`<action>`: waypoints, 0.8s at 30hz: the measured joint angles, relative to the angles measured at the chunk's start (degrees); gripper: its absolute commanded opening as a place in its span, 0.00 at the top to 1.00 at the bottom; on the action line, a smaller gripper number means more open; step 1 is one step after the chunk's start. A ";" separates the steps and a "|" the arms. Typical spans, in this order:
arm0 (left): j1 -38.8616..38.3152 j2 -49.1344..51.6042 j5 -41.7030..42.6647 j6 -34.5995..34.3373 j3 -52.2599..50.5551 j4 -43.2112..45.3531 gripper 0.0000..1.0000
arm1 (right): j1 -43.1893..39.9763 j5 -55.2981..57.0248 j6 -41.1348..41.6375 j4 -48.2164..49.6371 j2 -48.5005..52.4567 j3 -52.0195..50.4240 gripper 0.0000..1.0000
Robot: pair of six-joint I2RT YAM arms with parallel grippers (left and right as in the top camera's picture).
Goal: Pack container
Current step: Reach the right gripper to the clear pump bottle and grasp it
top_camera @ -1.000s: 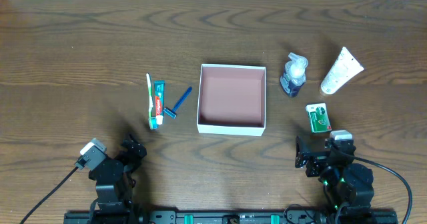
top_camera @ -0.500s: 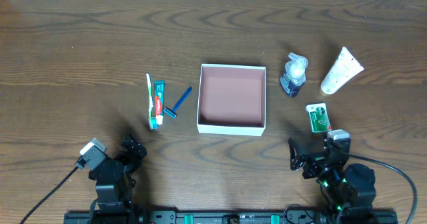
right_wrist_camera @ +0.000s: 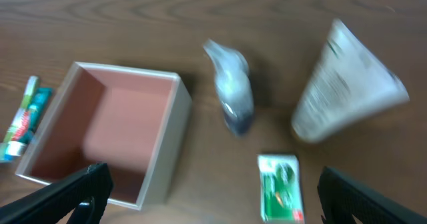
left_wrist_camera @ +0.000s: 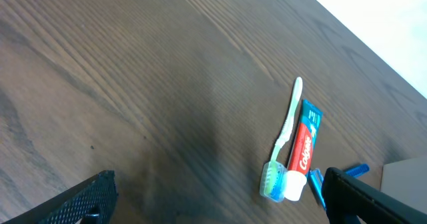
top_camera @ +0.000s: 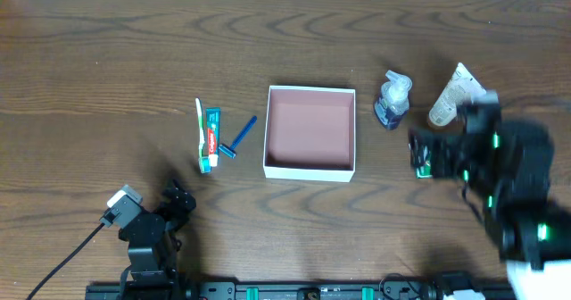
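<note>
Closest to me on the overhead, the left arm sits hunched at the near edge of the table, over on the left. Its wrist cam shows one tip in each bottom corner of the frame, so those jaws are spread wide, with a toothbrush head and toothpaste cap in view between them.

The right arm is further out on the right side and honestly just a blurry smear on the overhead, sitting partly over the small green and white packet. Its jaws are wide open too and aren't gripping anything. On its wrist cam the packet lies flat between the two tips, closer to the right one, and I can't see any contact.

Mid-table is the container: square, shallow, white walls, reddish-brown inside, sitting flat with the open side up. To its left is a blue razor. Left of that, the toothpaste and a toothbrush lie side by side, parallel.

Farther back, near the container's far right corner, is a small clear bottle with dark liquid in it. Right of that, a white tube lies at an angle, its far end partly lost in the arm's blur.
</note>
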 measured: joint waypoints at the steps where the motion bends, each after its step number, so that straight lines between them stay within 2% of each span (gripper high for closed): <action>1: 0.00 0.00 0.02 0.00 0.00 0.00 0.02 | 0.00 -1.07 -0.42 0.11 3.15 2.82 0.01; 6: 0.00 0.00 0.00 0.00 0.00 0.00 0.02 | 0.00 -2.45 -1.07 -0.83 16.09 14.27 0.01; 9: 0.00 0.00 0.02 0.00 0.00 0.00 0.02 | 0.00 -1.18 -1.16 -2.27 23.32 19.34 0.06; 12: 0.00 0.00 0.02 0.00 0.00 0.00 0.02 | 0.00 0.48 -0.81 -3.23 31.28 23.47 0.06; 20: 0.00 0.00 0.02 0.00 0.00 0.02 0.02 | 1.03 2.27 -0.81 -4.35 43.23 24.55 0.03; 24: 0.00 0.00 0.02 0.00 0.00 0.00 0.02 | 2.51 4.83 -0.85 -4.50 46.29 24.63 0.05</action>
